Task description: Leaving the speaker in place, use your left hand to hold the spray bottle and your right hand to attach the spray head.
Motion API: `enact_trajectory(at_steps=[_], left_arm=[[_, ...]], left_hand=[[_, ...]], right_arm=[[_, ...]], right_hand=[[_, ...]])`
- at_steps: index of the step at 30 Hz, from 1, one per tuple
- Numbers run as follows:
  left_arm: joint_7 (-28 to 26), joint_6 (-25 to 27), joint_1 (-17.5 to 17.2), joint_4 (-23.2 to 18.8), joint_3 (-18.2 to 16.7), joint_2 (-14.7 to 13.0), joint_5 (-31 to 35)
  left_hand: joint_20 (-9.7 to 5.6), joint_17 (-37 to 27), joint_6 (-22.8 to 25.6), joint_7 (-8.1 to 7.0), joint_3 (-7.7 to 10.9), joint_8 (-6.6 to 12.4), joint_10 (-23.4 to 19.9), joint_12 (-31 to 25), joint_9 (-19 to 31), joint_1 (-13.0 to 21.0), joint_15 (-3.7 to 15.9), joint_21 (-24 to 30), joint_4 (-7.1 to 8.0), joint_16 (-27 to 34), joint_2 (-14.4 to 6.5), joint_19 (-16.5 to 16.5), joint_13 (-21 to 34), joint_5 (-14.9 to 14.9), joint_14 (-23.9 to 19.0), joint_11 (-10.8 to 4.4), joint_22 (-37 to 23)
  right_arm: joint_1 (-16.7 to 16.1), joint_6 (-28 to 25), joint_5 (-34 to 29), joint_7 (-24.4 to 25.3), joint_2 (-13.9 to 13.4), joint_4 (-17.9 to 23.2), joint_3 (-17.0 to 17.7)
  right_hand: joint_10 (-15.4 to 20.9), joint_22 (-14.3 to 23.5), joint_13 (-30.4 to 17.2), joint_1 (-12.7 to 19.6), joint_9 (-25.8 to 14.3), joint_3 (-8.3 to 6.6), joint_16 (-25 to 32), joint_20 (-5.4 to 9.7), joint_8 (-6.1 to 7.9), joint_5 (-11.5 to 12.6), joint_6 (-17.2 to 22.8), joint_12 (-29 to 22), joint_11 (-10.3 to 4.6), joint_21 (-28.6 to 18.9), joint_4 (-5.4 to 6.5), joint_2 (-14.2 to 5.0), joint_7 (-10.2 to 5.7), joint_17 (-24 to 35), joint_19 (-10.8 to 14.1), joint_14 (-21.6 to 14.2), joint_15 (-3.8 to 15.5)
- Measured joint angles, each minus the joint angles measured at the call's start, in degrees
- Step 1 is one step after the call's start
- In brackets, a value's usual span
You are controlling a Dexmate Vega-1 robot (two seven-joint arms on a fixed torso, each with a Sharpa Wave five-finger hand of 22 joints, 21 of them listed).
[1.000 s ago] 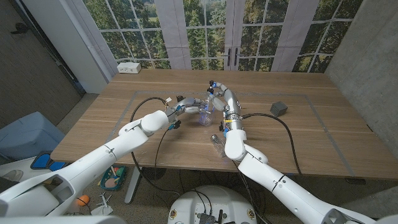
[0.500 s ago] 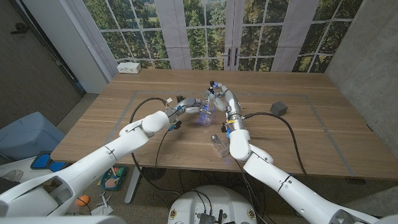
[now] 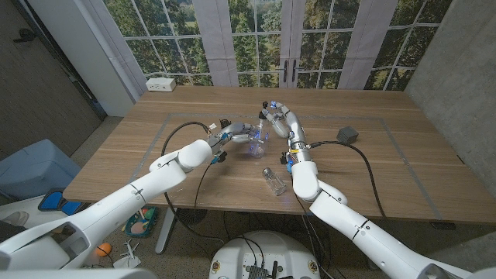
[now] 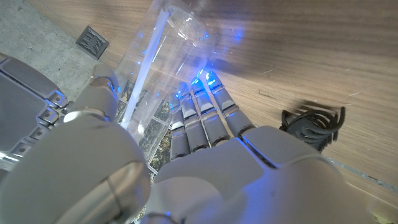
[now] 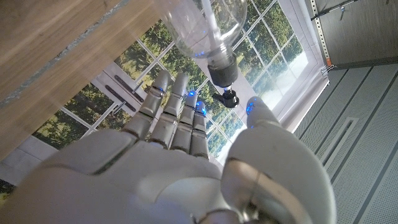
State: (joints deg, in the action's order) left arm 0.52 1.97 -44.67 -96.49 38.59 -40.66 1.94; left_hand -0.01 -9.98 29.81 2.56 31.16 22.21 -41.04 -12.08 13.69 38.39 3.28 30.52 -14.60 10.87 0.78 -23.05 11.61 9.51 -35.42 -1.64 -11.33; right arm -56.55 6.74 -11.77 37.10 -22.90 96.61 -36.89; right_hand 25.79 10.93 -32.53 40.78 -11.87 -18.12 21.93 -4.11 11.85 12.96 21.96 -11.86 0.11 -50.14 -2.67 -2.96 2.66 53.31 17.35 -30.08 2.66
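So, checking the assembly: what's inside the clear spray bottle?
A pale dip tube runs down inside the clear plastic spray bottle. Its lower part shows below the left hand, and no liquid is visible.

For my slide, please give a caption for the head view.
Left hand holds the clear spray bottle; right hand hovers at its spray head.
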Motion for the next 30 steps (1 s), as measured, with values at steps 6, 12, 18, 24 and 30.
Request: enact_trajectory(at_steps=[6,12,18,24,30], left_arm=[[-0.74,0.62,-0.32,-0.83,0.09,-0.23,1.23],[-1.35,1.41,-0.56,-1.50,0.12,-0.42,2.36],[-1.60,2.16,-0.79,-2.32,0.13,-0.64,3.20],[-1.70,2.70,-0.88,-2.84,0.19,-0.76,3.89],[-1.93,3.16,-0.88,-3.26,0.43,-0.80,4.96]], left_hand=[[-0.02,0.00,0.00,0.00,-0.01,-0.08,-0.01,0.11,-0.01,0.00,0.00,0.00,0.01,0.00,0.00,0.02,-0.02,-0.05,0.00,-0.01,0.00],[-0.21,0.00,0.00,0.00,-0.02,-0.15,-0.01,0.18,0.04,0.00,0.00,0.22,0.02,0.00,0.00,0.21,-0.05,-0.08,0.00,-0.01,0.00],[-0.21,0.00,0.00,0.00,-0.07,0.14,-0.10,0.10,0.04,0.00,0.00,0.21,0.07,0.00,0.00,0.21,-0.04,0.00,0.00,-0.10,0.00],[-0.21,0.00,0.00,0.00,-0.07,0.14,-0.10,-0.05,0.04,0.00,0.00,0.21,0.07,0.00,0.00,0.21,-0.02,0.07,0.00,-0.11,0.00],[-0.21,0.00,0.00,0.00,-0.07,0.14,-0.10,-0.05,0.04,-0.06,0.00,0.21,0.08,0.00,-0.06,0.21,0.01,0.07,0.00,-0.11,0.00]], right_arm=[[-0.34,1.07,0.40,-0.51,-0.41,0.29,0.76],[-0.50,2.60,1.03,-1.39,-0.96,0.36,1.48],[-0.51,4.73,1.64,-2.42,-1.44,0.04,2.20],[-0.45,6.01,1.82,-3.47,-1.92,-0.09,2.79],[-0.28,7.17,1.90,-4.70,-2.50,-0.08,3.23]], right_hand=[[-0.41,0.00,0.00,-0.45,0.00,0.42,0.00,-0.50,-0.22,0.40,-0.62,0.00,0.41,0.46,0.09,0.43,-0.01,-0.06,-0.50,0.41,-0.42],[-0.72,0.00,0.15,-1.97,0.00,0.89,-0.54,-1.07,-0.22,0.40,-0.26,0.00,0.72,0.46,0.21,0.47,-0.36,-0.26,-1.06,1.05,-1.05],[-1.05,0.01,0.22,-3.24,0.01,1.62,-0.54,-1.43,0.68,0.62,1.65,0.00,1.04,0.45,0.12,0.68,-1.76,-0.26,-1.43,1.55,-1.55],[-2.13,0.01,0.63,-3.25,0.01,1.87,-1.44,-2.25,1.57,0.84,4.81,0.22,1.24,1.16,-0.85,0.69,-2.27,-0.52,-2.26,3.83,-1.93],[-3.69,0.01,0.93,-3.84,0.01,1.61,-2.26,-2.39,2.00,1.25,7.13,0.44,0.61,1.67,-2.11,1.27,-2.61,-1.05,-3.62,5.63,-1.95]])
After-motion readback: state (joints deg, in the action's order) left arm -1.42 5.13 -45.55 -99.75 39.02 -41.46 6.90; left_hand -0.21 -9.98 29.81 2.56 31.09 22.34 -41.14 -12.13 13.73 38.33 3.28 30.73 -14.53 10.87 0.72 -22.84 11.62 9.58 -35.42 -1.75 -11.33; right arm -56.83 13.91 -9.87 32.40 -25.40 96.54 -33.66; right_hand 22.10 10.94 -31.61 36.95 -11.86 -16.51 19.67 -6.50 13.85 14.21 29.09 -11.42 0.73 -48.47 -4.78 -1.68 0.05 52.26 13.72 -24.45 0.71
